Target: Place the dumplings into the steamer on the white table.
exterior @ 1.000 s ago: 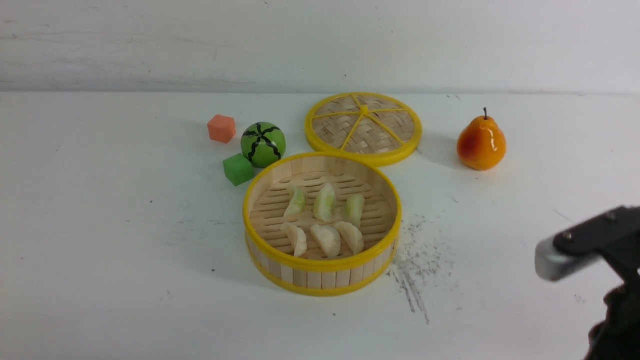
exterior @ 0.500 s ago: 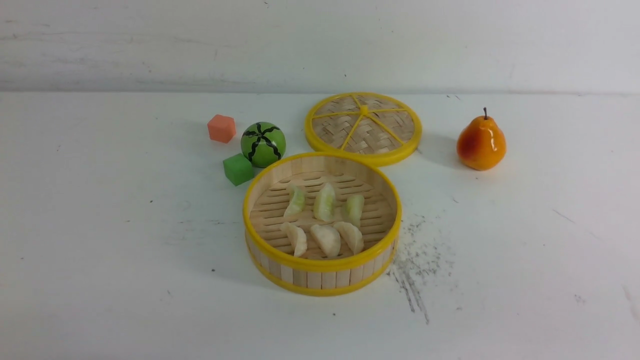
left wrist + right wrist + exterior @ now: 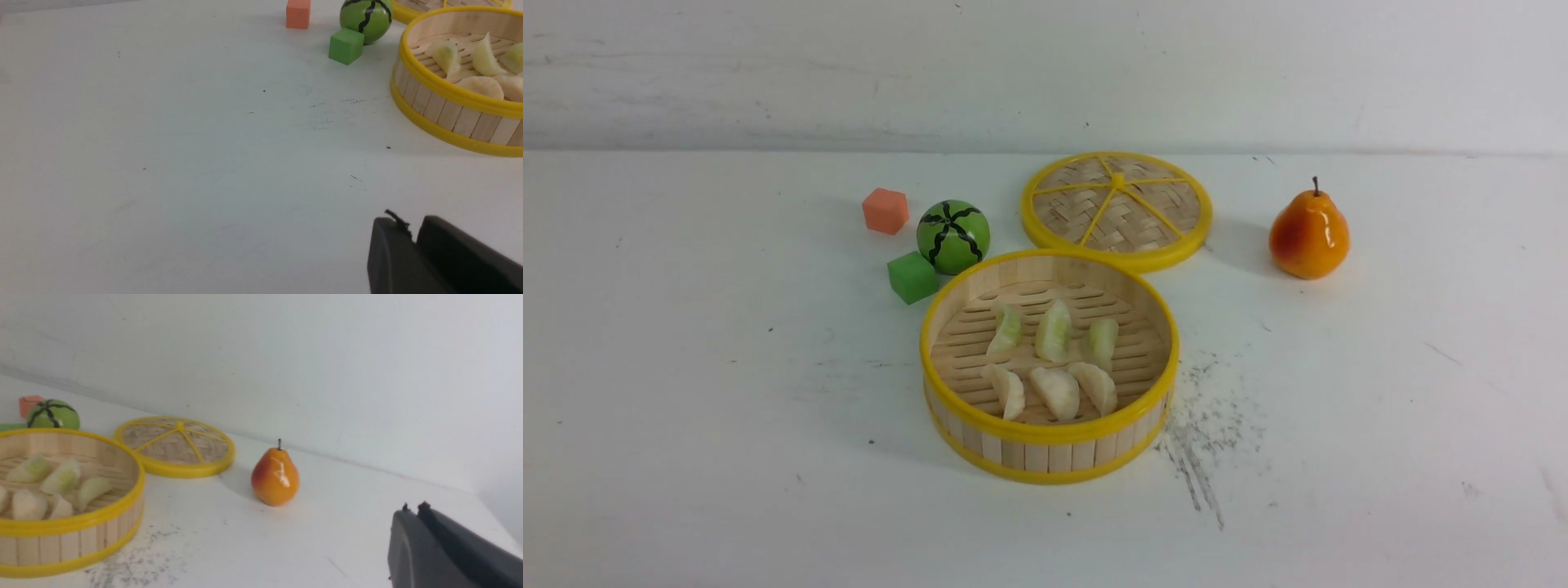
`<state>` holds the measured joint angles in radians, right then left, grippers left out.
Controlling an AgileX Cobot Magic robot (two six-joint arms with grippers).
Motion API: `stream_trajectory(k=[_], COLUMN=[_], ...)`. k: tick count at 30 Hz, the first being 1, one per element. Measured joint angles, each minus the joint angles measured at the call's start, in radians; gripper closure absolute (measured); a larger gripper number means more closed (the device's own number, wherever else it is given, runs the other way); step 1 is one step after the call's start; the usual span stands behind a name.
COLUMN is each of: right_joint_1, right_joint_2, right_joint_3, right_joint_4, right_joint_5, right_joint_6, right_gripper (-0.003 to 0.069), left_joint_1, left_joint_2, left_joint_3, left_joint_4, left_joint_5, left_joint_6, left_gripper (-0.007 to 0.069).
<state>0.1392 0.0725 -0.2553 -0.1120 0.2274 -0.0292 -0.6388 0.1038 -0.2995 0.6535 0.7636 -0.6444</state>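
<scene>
The broad white table [image 3: 686, 457], scuffed grey with dark scratches, carries everything. Near its middle stands the large round bamboo steamer [image 3: 1049, 453] with yellow rims, and all six small crescent dumplings [image 3: 1054, 392] lie on its slatted floor: three pale green toward the far edge, three cream-white toward the near edge, long axes running roughly near-to-far. None remains outside, so the task looks done and no further pick seems called for. The flat woven lid [image 3: 1116, 208] with yellow spokes lies just behind the steamer, touching its rim or nearly so. Both arms are out of the front view; the left gripper's black fingers are slightly parted and the right gripper's nearly closed, both empty, with the steamer well apart from both.
</scene>
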Motion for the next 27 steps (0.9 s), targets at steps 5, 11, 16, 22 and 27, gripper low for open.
stream_trajectory(k=[5, 11, 16, 22, 27], right_joint_1=[0.0, 0.0, 0.0, 0.0, 0.0], right_joint_2=[-0.004, -0.004, -0.004, -0.004, -0.004], right_joint_3=[0.251, 0.283, 0.283, 0.283, 0.277], right_joint_4=[0.033, 0.045, 0.134, 0.189, 0.187], right_joint_5=[-0.25, -0.213, -0.112, 0.084, 0.141], right_joint_6=[0.098, 0.146, 0.149, 0.15, 0.189], right_gripper=[0.065, 0.0643, 0.0643, 0.0639, 0.0638], left_joint_1=[0.0, 0.0, 0.0, 0.0, 0.0], left_joint_2=[0.0, 0.0, 0.0, 0.0, 0.0], left_joint_3=[0.0, 0.0, 0.0, 0.0, 0.0], left_joint_4=[0.0, 0.0, 0.0, 0.0, 0.0], left_joint_5=[0.0, 0.001, 0.001, 0.001, 0.001], left_joint_6=[0.0, 0.0, 0.0, 0.0, 0.0], left_gripper=[0.053, 0.0524, 0.0522, 0.052, 0.0515])
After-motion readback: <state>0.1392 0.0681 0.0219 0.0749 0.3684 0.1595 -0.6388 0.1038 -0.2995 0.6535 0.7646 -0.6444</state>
